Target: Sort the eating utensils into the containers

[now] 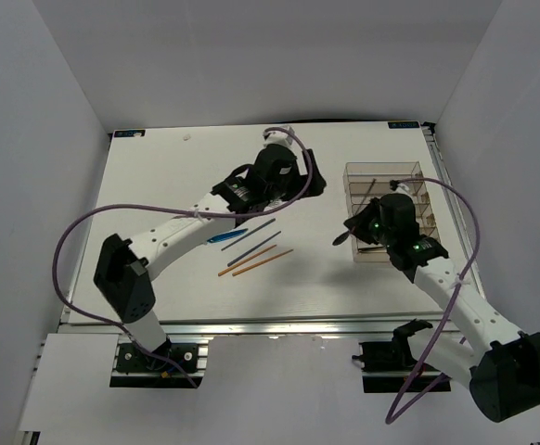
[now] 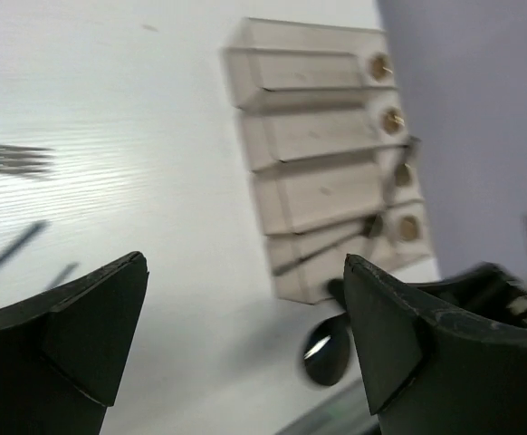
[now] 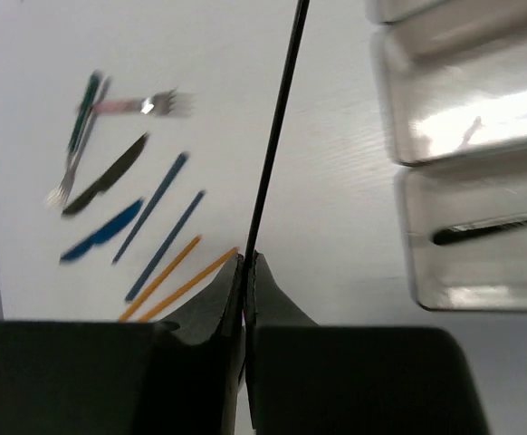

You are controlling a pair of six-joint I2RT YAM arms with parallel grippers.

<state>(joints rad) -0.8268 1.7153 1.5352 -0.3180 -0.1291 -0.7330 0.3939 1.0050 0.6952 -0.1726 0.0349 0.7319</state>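
White table (image 1: pixel 159 185), pale walls all round, and we're early in this sort. The right gripper (image 3: pixel 246 260) has its fingers pinched tight together on the thin handle of a black spoon (image 3: pixel 277 118). The handle runs straight out ahead of the fingertips. In the left wrist view the spoon's bowl hangs just off the near corner of the tray (image 2: pixel 309 136). So the tray sits just beside this gripper on its outer side, but the spoon isn't over a slot yet.

What's banked? One dark piece (image 3: pixel 490 231) lies along the compartment closest to the right gripper. The dark handle that shows further along the tray is the held spoon's own. The other slots look bare or are too glary to call.

What's left? Plenty. On the right gripper's inner side, well apart from it, lie:
- a teal fork (image 3: pixel 84 109)
- a pink-handled fork (image 3: pixel 141 105)
- the black knife (image 3: pixel 110 175)
- the blue piece (image 3: pixel 100 234)
- two dark blue sticks (image 3: pixel 155 204)
- two orange-brown chopsticks (image 3: pixel 186 272)

That's eight on the table.

The left gripper (image 2: pixel 245 265) hangs above the table with its jaws spread wide and nothing between them. The tray is ahead of it and well apart.

My read: roughly a fifth done, with this spoon's drop the step in hand.
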